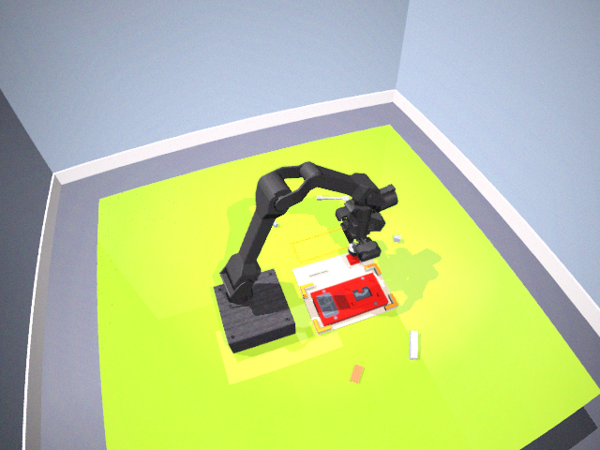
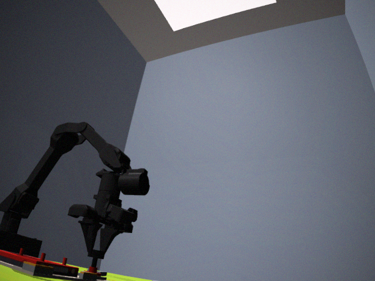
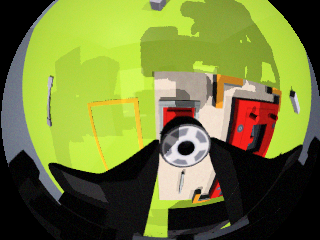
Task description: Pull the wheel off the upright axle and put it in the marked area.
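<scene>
My gripper (image 1: 361,248) (image 2: 95,252) (image 3: 184,143) points straight down over the far edge of the white board (image 1: 320,273) and is shut on the wheel. The wheel (image 3: 184,144) (image 1: 352,249) is a small grey disc with pale spokes, held between the fingertips a little above its small red base (image 1: 352,260) (image 2: 92,268) (image 3: 178,114). The axle itself shows as a short black post under the wheel. The marked area (image 1: 315,237) (image 3: 98,135) is a thin orange dashed rectangle on the green table, just left of the gripper and behind the board.
A red fixture plate (image 1: 349,300) (image 3: 256,120) with orange corner brackets lies on the board. A grey cube (image 1: 397,238) (image 3: 158,2), a white bar (image 1: 413,344), an orange chip (image 1: 356,373) and a white rod (image 1: 329,198) lie scattered. The arm base (image 1: 254,309) stands left of the board.
</scene>
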Controlling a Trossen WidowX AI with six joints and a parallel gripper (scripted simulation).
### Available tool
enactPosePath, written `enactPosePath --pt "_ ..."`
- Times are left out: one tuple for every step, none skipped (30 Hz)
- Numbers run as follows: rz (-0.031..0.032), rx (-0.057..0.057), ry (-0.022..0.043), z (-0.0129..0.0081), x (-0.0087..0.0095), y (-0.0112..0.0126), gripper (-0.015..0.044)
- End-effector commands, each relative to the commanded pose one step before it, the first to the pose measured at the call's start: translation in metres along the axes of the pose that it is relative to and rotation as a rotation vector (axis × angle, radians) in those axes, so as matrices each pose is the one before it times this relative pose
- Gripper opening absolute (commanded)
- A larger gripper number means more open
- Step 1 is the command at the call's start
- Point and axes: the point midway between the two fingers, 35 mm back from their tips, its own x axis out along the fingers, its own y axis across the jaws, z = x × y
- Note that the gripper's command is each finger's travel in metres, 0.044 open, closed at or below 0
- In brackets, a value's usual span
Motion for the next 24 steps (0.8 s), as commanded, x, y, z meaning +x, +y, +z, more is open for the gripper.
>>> enactPosePath --pt "-0.00137 -0.0006 -0.00214 -0.00022 -0.00343 -0.00002 0.0" --pt "-0.00003 0.0 -0.00006 0.0 -0.00033 0.0 0.0" --pt "-0.00003 0.0 -0.00006 0.0 -0.00033 0.0 0.0" --pt "-0.00003 0.0 -0.00006 0.0 -0.00033 0.0 0.0" --pt "-0.00003 0.0 -0.00006 0.0 -0.00033 0.0 0.0" --pt "-0.00003 0.0 -0.00006 0.0 -0.00033 0.0 0.0" --pt "-0.00003 0.0 -0.00006 0.0 -0.00033 0.0 0.0" --pt "-0.00003 0.0 -0.00006 0.0 -0.00033 0.0 0.0" --pt "-0.00003 0.0 -0.00006 -0.00001 -0.00033 0.0 0.0" --pt "-0.00003 0.0 -0.00006 -0.00001 -0.00033 0.0 0.0" --pt "-0.00003 0.0 -0.00006 -0.00001 -0.00033 0.0 0.0" --pt "-0.00003 0.0 -0.00006 -0.00001 -0.00033 0.0 0.0" --pt "-0.00003 0.0 -0.00006 -0.00001 -0.00033 0.0 0.0" --pt "-0.00003 0.0 -0.00006 -0.00001 -0.00033 0.0 0.0" --pt "-0.00003 0.0 -0.00006 -0.00001 -0.00033 0.0 0.0" --pt "-0.00003 0.0 -0.00006 -0.00001 -0.00033 0.0 0.0" --pt "-0.00003 0.0 -0.00006 -0.00001 -0.00033 0.0 0.0" --pt "-0.00003 0.0 -0.00006 -0.00001 -0.00033 0.0 0.0" --pt "-0.00003 0.0 -0.00006 -0.00001 -0.00033 0.0 0.0" --pt "-0.00003 0.0 -0.00006 -0.00001 -0.00033 0.0 0.0" --pt "-0.00003 0.0 -0.00006 -0.00001 -0.00033 0.0 0.0" --pt "-0.00003 0.0 -0.00006 -0.00001 -0.00033 0.0 0.0" --pt "-0.00003 0.0 -0.00006 -0.00001 -0.00033 0.0 0.0" --pt "-0.00003 0.0 -0.00006 -0.00001 -0.00033 0.0 0.0"
